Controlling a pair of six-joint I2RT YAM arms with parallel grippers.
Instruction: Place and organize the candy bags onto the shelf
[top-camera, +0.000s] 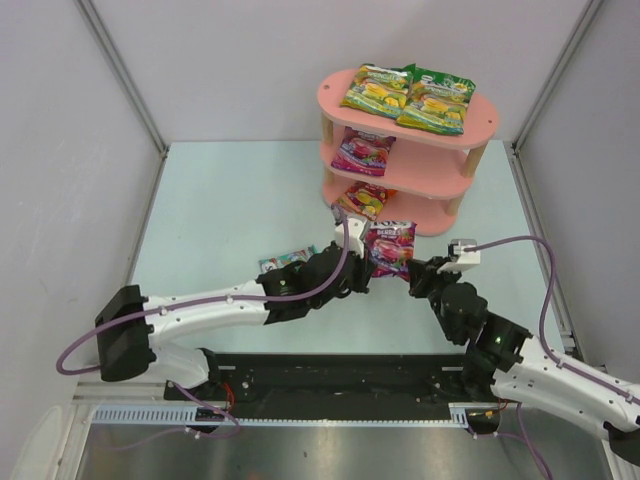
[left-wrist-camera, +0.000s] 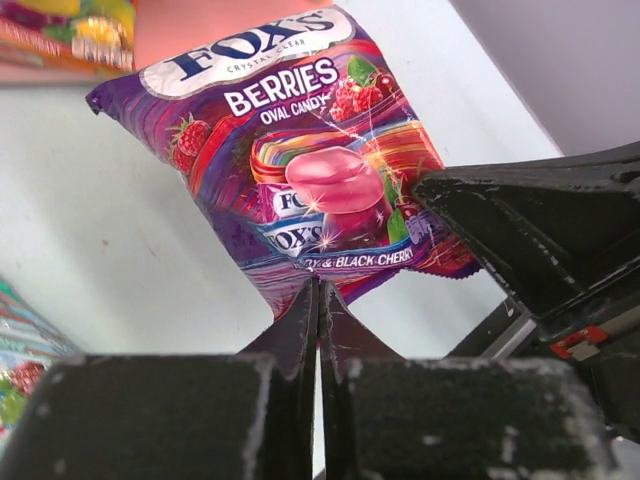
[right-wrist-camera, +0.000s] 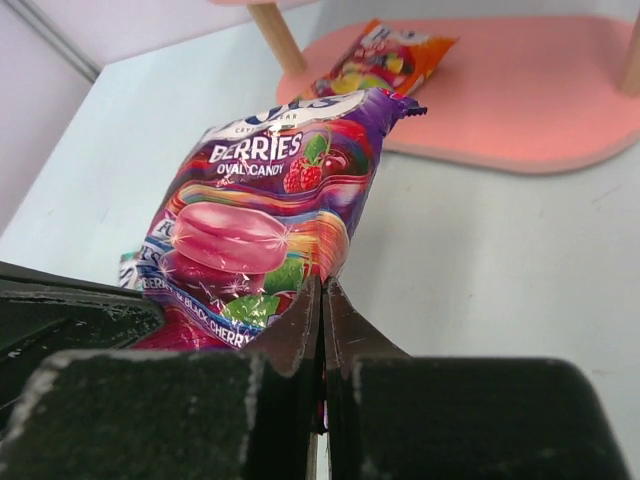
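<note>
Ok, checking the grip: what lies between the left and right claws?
The glossy purple Fox's Berries candy pouch, pinched at its lower edge by left claw and right claw; the top view shows it.

"What did the right gripper have?"

"Its fingers were pressed tight together at lower centre, pinching the bottom edge of the purple bag. The bag stood tilted across the middle left of the frame."

"And behind it?"

"An orange bag lay on the shelf's pink bottom board at upper right, near a wooden post."
</note>
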